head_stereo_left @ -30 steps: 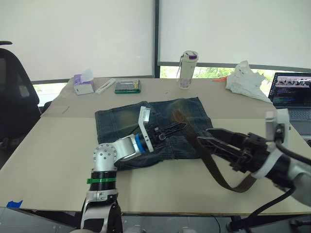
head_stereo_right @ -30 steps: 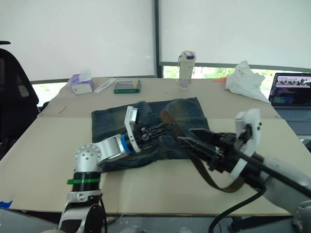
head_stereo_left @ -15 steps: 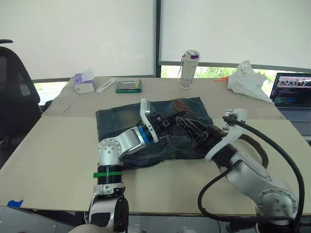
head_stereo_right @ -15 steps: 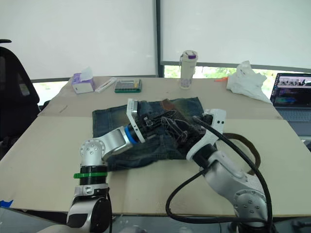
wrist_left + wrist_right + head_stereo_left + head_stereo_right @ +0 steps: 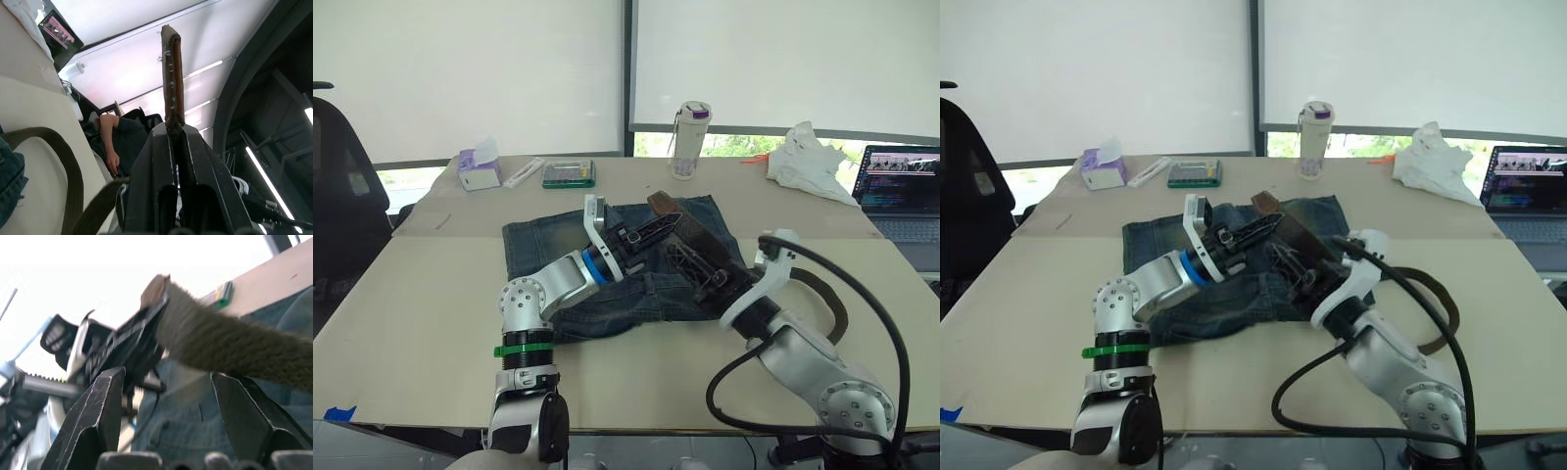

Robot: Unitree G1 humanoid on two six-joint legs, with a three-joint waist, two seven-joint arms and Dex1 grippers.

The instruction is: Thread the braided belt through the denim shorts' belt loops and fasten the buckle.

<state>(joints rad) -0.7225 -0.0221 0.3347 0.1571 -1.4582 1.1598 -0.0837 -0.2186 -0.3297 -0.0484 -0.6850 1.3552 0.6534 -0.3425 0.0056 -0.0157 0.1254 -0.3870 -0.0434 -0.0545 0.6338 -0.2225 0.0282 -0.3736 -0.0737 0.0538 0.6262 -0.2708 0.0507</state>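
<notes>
arms: silver-grey | left arm (image 5: 548, 294): blue ring, green band | end effectors: black | cables: black

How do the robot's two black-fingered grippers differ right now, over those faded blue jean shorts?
The left gripper is shut on the tip of the braided brown belt; the right gripper is open, its fingers either side of the strap without clamping it. The left gripper comes in from the left, the right gripper from the right. Both hang above the faded blue denim shorts.

denim shorts (image 5: 558, 245): centre of surface (image 5: 411, 313) | braided belt (image 5: 705, 257): over shorts' right part, looping right onto surface | bottle (image 5: 689, 140): behind shorts | tissue box (image 5: 480, 166): rear left | laptop (image 5: 904, 191): far right
</notes>
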